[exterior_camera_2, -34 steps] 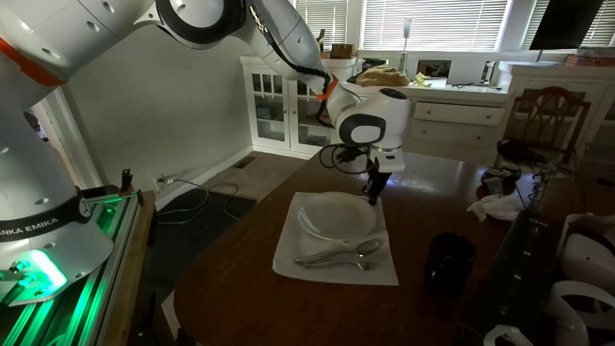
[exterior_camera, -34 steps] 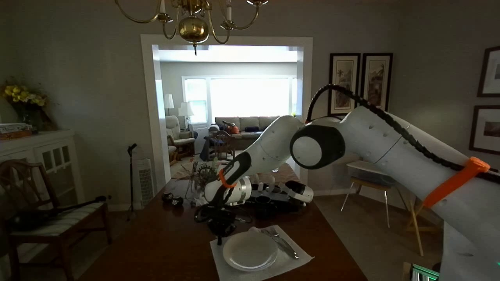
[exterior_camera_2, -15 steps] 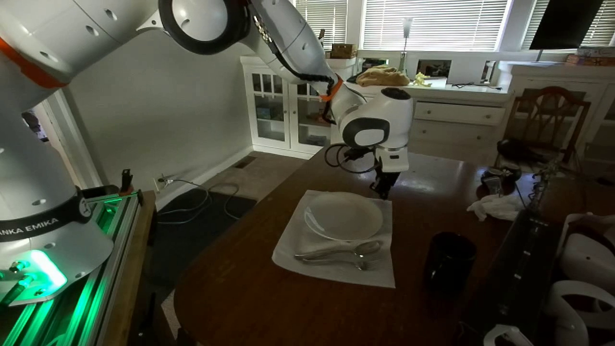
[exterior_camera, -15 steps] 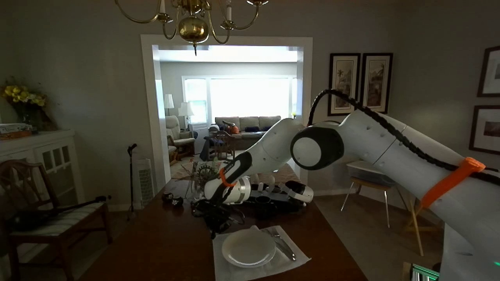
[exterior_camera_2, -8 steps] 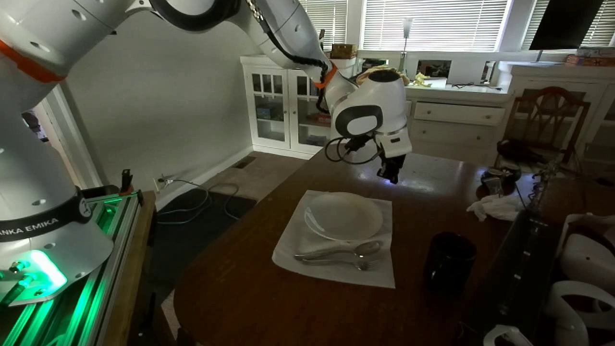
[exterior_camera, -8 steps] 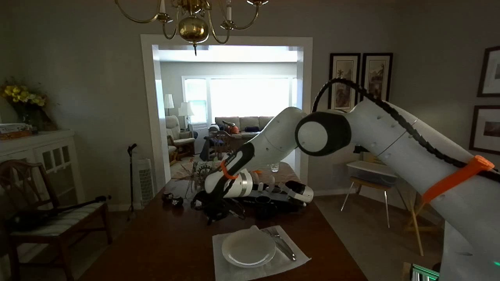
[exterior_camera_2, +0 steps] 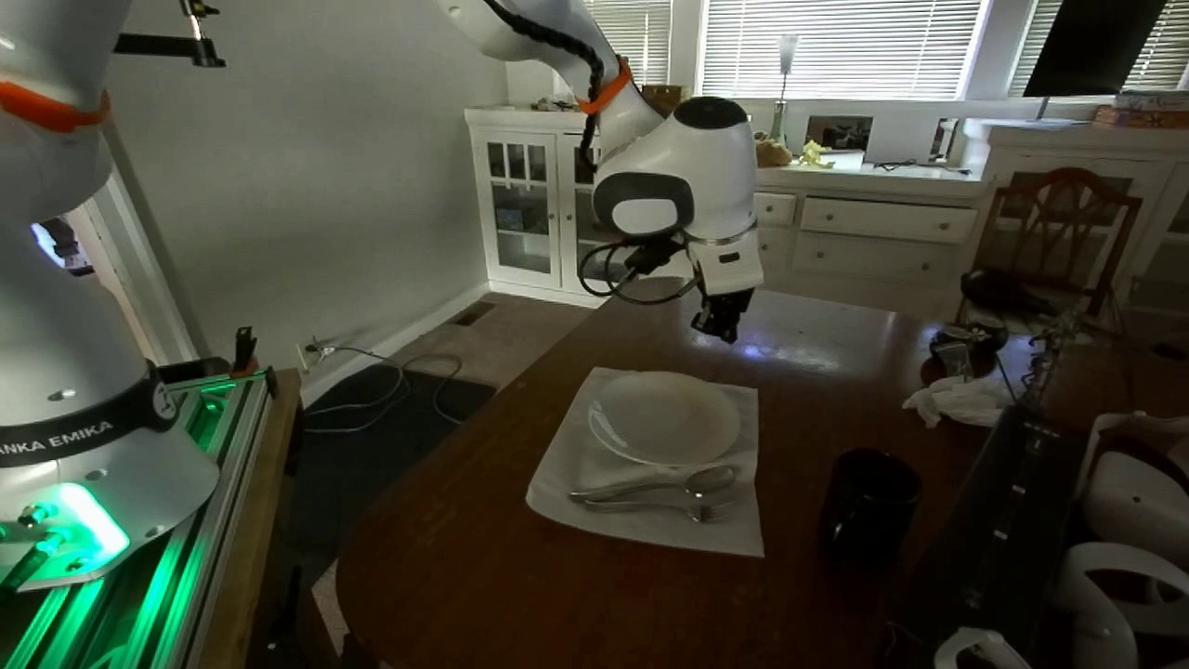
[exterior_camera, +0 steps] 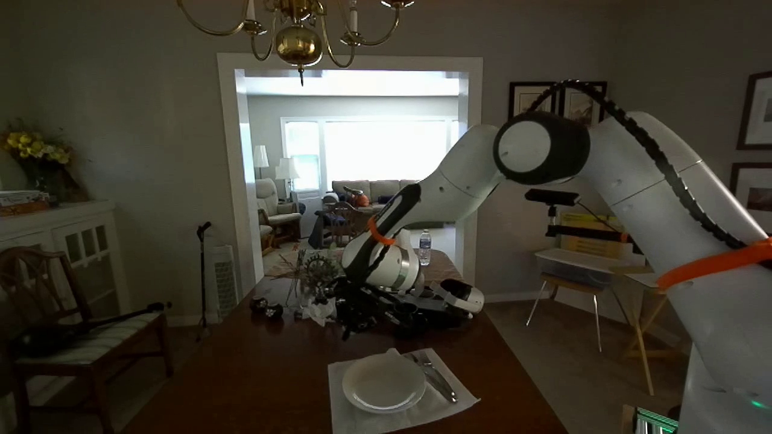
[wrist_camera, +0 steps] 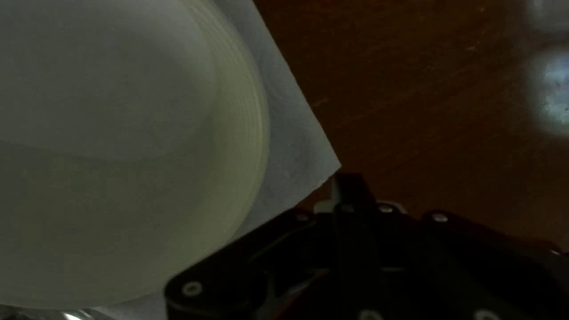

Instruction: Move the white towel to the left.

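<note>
Jaws clenched: in the wrist view the two tips of my gripper (wrist_camera: pixel 350 183) sit together, just beside a corner of the white towel (exterior_camera_2: pixel 576 460) as that view shows it. I hover above the wooden dining table (exterior_camera_2: pixel 594 604), clear of its top and apart from the towel.

Position of the white towel: flat on the table, between the rounded end by my base (exterior_camera_2: pixel 102 465) and the black cup (exterior_camera_2: pixel 873 506). Looking down the table's length in an exterior view, it lies nearer the right-hand edge than the left-hand one. It bears a round white plate (exterior_camera_2: pixel 664 418) and, beside that, a spoon (exterior_camera_2: pixel 711 479) and what looks like a fork (exterior_camera_2: pixel 701 512) — side by side, handles toward the rounded end.

Further out, toward the table's far end: a crumpled white sheet (exterior_camera_2: pixel 961 401), dried plants (exterior_camera: pixel 316 272), a white headset (exterior_camera: pixel 472 300) and, past it, a water bottle (exterior_camera: pixel 425 247). My arm (exterior_camera: pixel 467 178), banded with an orange strap (exterior_camera: pixel 380 234), extends in from the right there. Beyond the left-hand edge stands a wooden chair (exterior_camera: pixel 93 343); a brass chandelier (exterior_camera: pixel 298 45) hangs overhead.
</note>
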{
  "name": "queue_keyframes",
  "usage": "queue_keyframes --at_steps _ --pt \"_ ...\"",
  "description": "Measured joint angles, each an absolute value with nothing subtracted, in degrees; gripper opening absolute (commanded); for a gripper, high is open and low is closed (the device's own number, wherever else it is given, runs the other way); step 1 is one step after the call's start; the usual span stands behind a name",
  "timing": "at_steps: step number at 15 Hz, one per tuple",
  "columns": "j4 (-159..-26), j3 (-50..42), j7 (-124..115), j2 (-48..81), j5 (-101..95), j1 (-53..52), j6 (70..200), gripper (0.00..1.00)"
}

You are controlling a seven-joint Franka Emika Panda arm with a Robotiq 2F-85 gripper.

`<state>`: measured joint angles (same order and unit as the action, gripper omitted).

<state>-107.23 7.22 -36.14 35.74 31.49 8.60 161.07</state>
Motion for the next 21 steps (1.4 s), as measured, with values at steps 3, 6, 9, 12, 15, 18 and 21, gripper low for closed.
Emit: queue_keyframes --at_steps 3,6,9,12,15,18,21 --pt "-116.9 10.5 -27.2 30.4 41.3 12.9 161.3 0.0" --pt "-126.7 13.9 -18.2 25.9 49.4 18.3 162.7 0.0" --pt "-134.9 15.8 -8.5 22.0 56.1 24.0 162.9 0.0" --pt "-140.3 15.4 -1.9 19.5 57.6 28.2 162.9 0.01" --pt "-142.2 14.6 1.3 19.2 57.5 29.7 163.2 0.01" --pt "-142.4 14.7 1.4 19.2 57.5 29.6 163.5 0.0" --pt "-142.6 14.2 1.1 19.7 55.2 29.1 163.5 0.0"
